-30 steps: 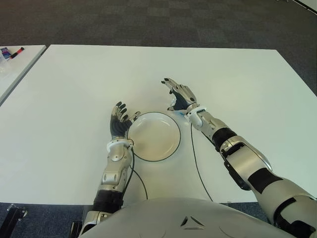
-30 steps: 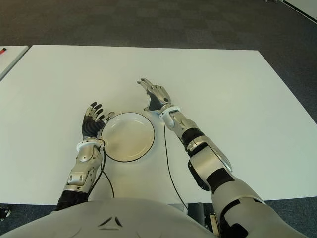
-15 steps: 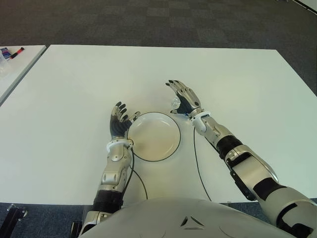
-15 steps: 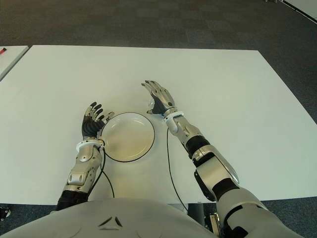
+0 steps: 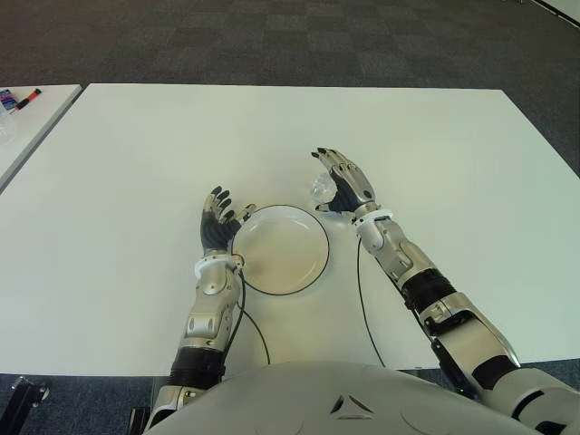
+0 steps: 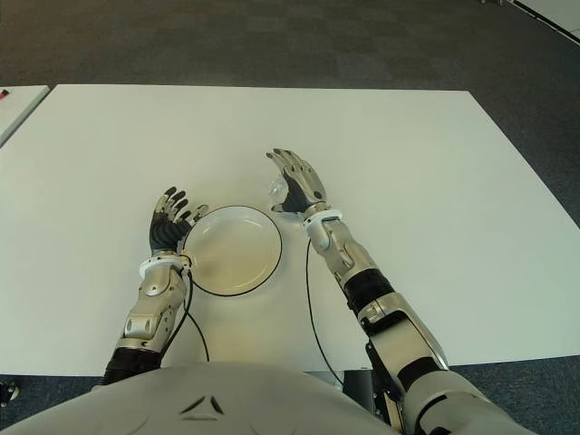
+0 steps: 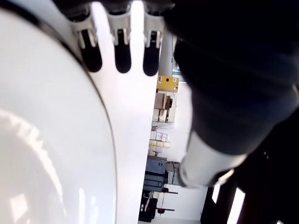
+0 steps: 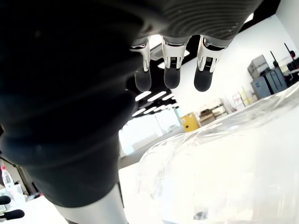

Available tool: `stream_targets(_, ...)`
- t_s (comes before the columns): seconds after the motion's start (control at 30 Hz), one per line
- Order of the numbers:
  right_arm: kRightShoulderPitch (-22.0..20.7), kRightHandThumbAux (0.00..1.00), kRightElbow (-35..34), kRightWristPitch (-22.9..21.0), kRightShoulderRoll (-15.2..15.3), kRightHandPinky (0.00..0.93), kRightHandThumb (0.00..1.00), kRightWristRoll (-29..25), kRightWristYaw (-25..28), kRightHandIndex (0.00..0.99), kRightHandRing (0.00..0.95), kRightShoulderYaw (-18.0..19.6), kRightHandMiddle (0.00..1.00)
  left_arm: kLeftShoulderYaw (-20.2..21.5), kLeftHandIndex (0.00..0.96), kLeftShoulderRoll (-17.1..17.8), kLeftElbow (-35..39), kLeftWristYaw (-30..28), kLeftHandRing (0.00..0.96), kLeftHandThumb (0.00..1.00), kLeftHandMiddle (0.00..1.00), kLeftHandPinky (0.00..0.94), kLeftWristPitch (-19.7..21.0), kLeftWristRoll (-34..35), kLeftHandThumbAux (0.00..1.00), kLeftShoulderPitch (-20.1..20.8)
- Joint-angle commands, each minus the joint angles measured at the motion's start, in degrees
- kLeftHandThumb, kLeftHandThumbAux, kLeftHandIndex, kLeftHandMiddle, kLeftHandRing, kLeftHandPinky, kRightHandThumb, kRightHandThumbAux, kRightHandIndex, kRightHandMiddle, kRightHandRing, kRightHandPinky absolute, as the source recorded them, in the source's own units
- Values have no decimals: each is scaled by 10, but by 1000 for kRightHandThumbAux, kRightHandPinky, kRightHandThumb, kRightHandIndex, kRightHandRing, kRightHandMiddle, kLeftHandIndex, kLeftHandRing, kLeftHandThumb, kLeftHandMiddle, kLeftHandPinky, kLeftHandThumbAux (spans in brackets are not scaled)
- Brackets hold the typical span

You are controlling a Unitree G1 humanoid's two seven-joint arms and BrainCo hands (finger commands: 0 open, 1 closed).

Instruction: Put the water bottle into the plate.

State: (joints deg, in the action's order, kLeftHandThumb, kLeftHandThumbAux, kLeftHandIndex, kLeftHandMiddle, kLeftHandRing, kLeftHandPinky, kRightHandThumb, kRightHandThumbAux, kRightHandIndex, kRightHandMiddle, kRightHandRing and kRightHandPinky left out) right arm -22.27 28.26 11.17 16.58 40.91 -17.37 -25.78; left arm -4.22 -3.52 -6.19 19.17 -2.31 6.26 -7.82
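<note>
A white plate (image 5: 281,249) with a dark rim lies mid-table, empty. The small clear water bottle (image 5: 320,188) stands on the table just beyond the plate's far right rim. My right hand (image 5: 344,181) is held up right of the bottle, palm facing it, fingers spread and not closed around it. The right wrist view shows the clear bottle (image 8: 224,163) close under the straight fingers (image 8: 171,74). My left hand (image 5: 217,220) shows beside the plate's left rim, fingers extended; its wrist view shows the plate (image 7: 46,140) next to the fingertips (image 7: 123,60).
The white table (image 5: 136,145) reaches far on all sides. A second table (image 5: 27,118) at the far left carries markers (image 5: 18,96). Thin black cables (image 5: 361,299) run from both wrists toward the near edge.
My right hand has shifted a little to the right and turned more upright, uncovering the bottle beside its palm. The bottle, plate and left hand have stayed put.
</note>
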Motion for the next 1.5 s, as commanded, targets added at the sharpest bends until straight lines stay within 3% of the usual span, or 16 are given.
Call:
stream_targets(0.03, 12, 991, -10, -11, -1, 20, 115, -4, 16, 0, 0, 5, 0, 2, 137, -39, -17, -6, 151, 73, 173, 174, 6, 1, 882, 3)
stream_targets(0.8, 10, 956, 13, -1, -4, 0, 31, 1, 3, 0, 0, 1, 0, 5, 145, -44, -22, -2, 152, 79, 176, 183, 4, -1, 891, 6)
stream_targets(1.23, 11, 948, 11, -17, -5, 0, 43, -4, 24, 0, 0, 2, 0, 4, 137, -43, -21, -4, 151, 63, 172, 175, 6, 0, 890, 7)
stream_targets(1.5, 11, 930, 15, -37, -10, 0, 106, 0, 37, 0, 0, 1, 0, 4, 135, -42, -22, -6, 152, 58, 172, 178, 1, -1, 891, 5)
